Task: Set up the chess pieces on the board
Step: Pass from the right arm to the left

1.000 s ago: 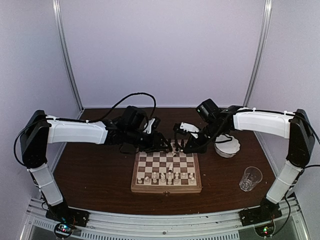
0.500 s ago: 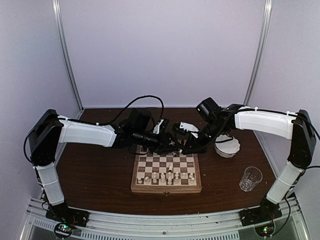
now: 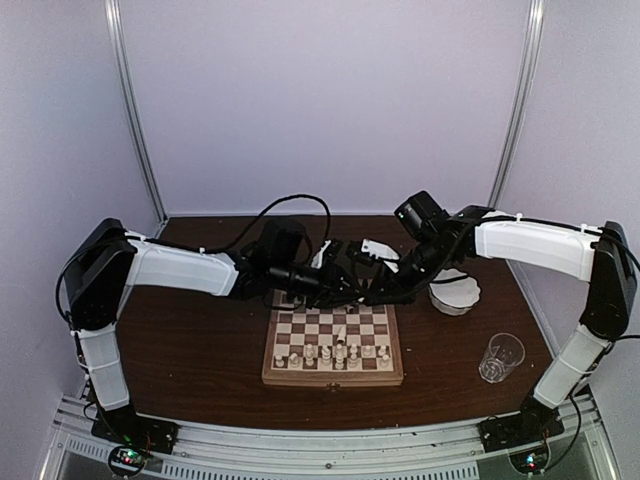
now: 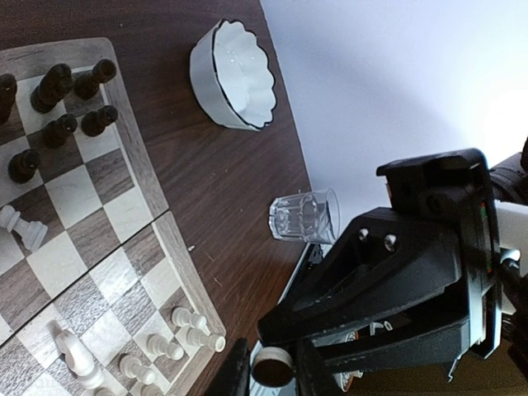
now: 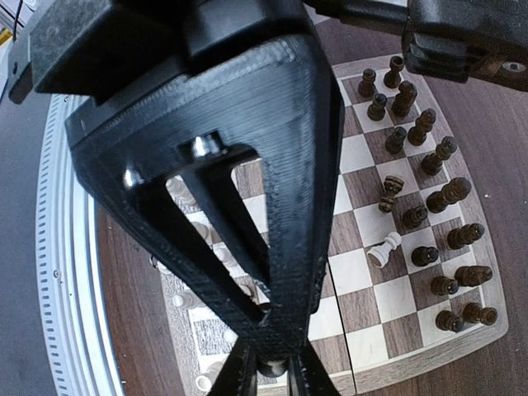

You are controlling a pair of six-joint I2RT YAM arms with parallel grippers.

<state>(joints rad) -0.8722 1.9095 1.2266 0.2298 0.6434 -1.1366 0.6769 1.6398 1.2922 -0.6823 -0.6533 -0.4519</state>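
The board (image 3: 333, 378) lies at the table's middle, with cream chess pieces (image 3: 330, 352) along its near rows and dark chess pieces (image 5: 429, 165) at its far rows. One cream piece (image 5: 384, 247) lies tipped mid-board. My left gripper (image 3: 345, 280) and right gripper (image 3: 368, 288) meet tip to tip above the board's far edge. In the left wrist view, my left gripper (image 4: 272, 373) closes round the round base of one chess piece (image 4: 272, 369). In the right wrist view, my right gripper (image 5: 272, 367) also pinches a piece (image 5: 271, 365). Its colour is unclear.
A white scalloped bowl (image 3: 455, 293) stands right of the board and looks empty in the left wrist view (image 4: 231, 74). A clear glass (image 3: 500, 357) stands at the near right and also shows in the left wrist view (image 4: 304, 219). Frame posts rise at the back corners.
My left arm has swung right until its gripper meets the right gripper. The right gripper has lifted slightly from the board's far edge.
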